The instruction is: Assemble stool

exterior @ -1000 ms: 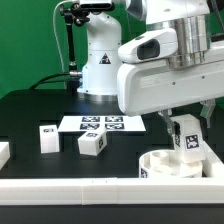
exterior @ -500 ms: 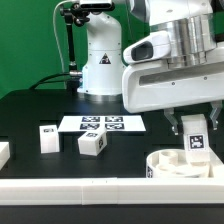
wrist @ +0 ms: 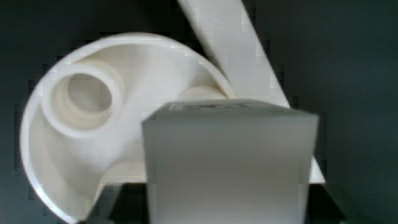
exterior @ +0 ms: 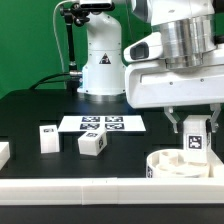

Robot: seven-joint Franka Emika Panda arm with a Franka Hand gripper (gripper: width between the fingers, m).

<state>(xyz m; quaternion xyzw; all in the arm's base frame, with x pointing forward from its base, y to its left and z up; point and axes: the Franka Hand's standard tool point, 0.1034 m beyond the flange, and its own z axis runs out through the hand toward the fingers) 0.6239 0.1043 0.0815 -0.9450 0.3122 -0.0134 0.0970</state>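
The end effector (exterior: 196,128) is clamping the held leg (exterior: 196,140), hanging just above the seat (exterior: 168,163) at the exterior view's four o'clock, just beside the front rail (exterior: 80,186). A second leg (exterior: 47,138) and a third leg (exterior: 92,144) are lying toward eight o'clock, open worktop (exterior: 30,115) spreading behind them. Both views are showing the seat's round socket (wrist: 86,95).

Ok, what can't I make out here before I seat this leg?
- Exterior view: seat's lower part hidden by the front rail; held leg's foot blends into it, contact unclear.
- Wrist view: the blurred leg covers the seat beneath it.
- Exterior view: white part at the left edge, mostly cut off.
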